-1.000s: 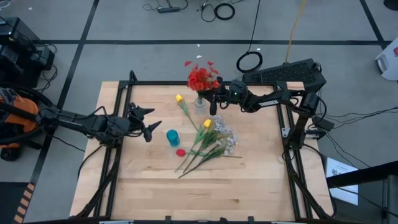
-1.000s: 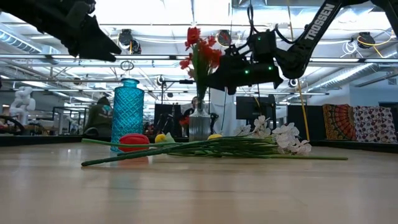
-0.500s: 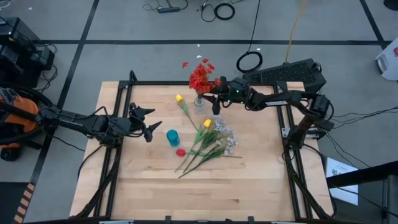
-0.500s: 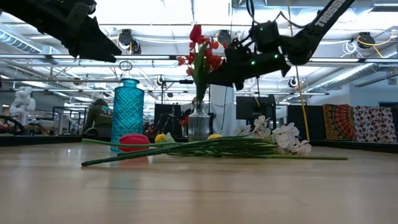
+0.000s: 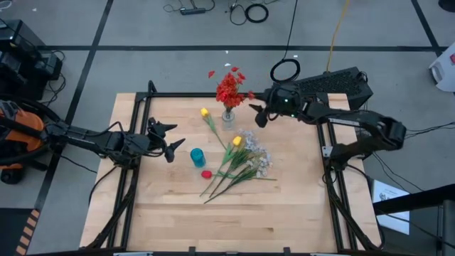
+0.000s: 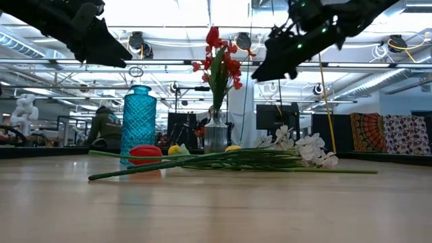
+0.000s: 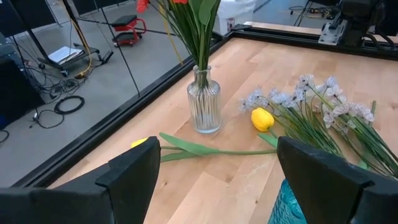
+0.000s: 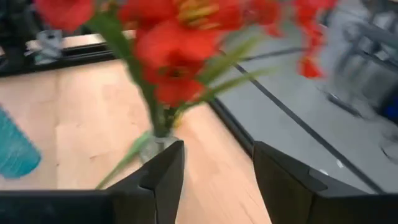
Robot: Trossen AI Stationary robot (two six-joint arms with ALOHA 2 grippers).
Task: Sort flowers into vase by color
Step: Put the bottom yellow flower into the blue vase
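Flowers are the work here, and the right hand (image 5: 260, 114) hangs in the air just at 3 o'clock of the clear glass vase (image 5: 228, 117), its fingers (image 8: 163, 177) parted about halfway and empty, touching nothing. In the right wrist view the red blooms (image 8: 171, 46) fill the space just past those fingers, and the low view shows this hand high above the desk, level with the bloom heads. The red flowers (image 5: 229, 88) stand upright in the clear vase near the desk's 12 o'clock edge.

From the vase toward 6 o'clock, a yellow bud (image 5: 205, 112) lies on the wood just at 9 o'clock of the vase, its green stalk running down toward the middle. A 2nd yellow bud (image 5: 237, 141) lies among a loose heap of stems (image 5: 226, 174) at the desk's centre, with the pale sprays (image 5: 257, 158) at the heap's 3 o'clock side. A teal vase (image 5: 197, 157) stands at 9 o'clock of the heap, and 1 red flower head (image 5: 206, 173) lies on the wood just at 5 o'clock of it.

The left hand (image 5: 165, 139) waits above the desk (image 5: 170, 213) at its 9 o'clock side, fingers spread wide and empty, pointing toward the teal vase.
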